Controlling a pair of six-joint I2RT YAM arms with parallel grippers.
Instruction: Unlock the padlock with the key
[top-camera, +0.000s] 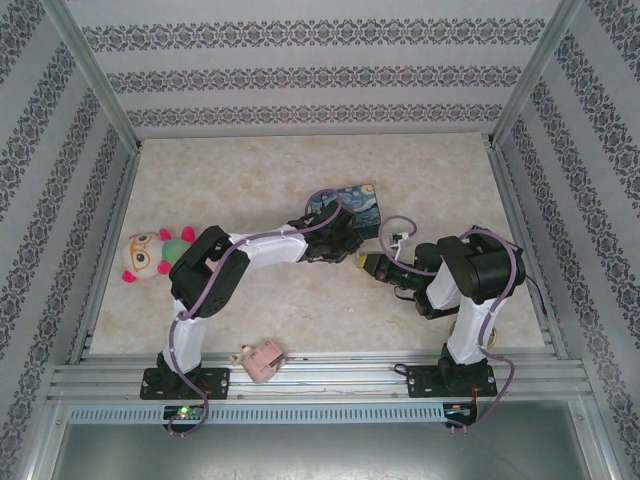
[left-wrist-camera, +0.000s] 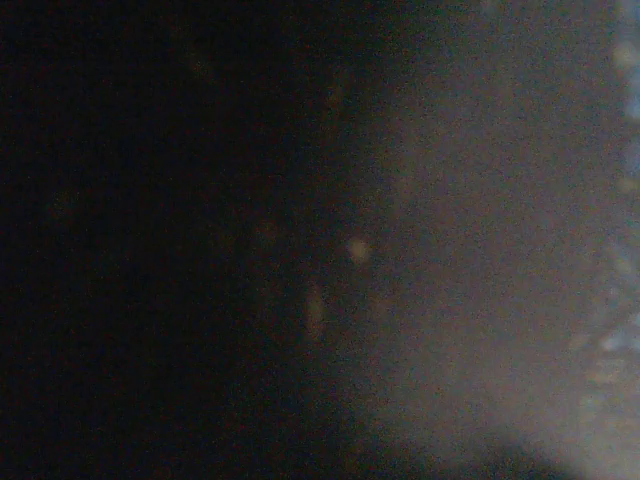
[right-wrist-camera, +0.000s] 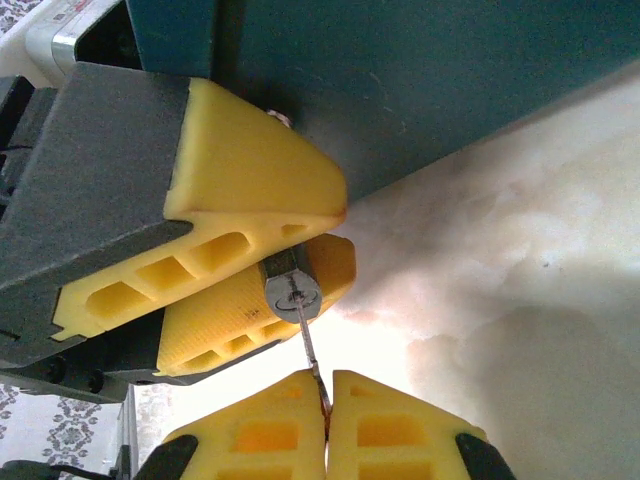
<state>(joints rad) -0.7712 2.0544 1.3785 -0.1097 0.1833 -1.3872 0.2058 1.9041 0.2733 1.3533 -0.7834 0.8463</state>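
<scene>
Two steps look done: the padlock (right-wrist-camera: 290, 293) is gripped and the key (right-wrist-camera: 311, 352) is in its keyway. In the right wrist view the left tool (right-wrist-camera: 332, 230) clamps its yellow fingers on the small lock. It holds the lock close beside the blue tin (right-wrist-camera: 420, 70), with the keyway face turned toward the other arm. The right tool (right-wrist-camera: 327, 390) is pressed together on the key's head, and the thin blade runs straight up into the keyway. I cannot tell how deep it sits. From above, both tools meet nose to nose near the middle of the surface (top-camera: 300, 310), just in front of the tin. By my judgement, what remains is to seat the blade fully, turn it and free the shackle, which is hidden here.
</scene>
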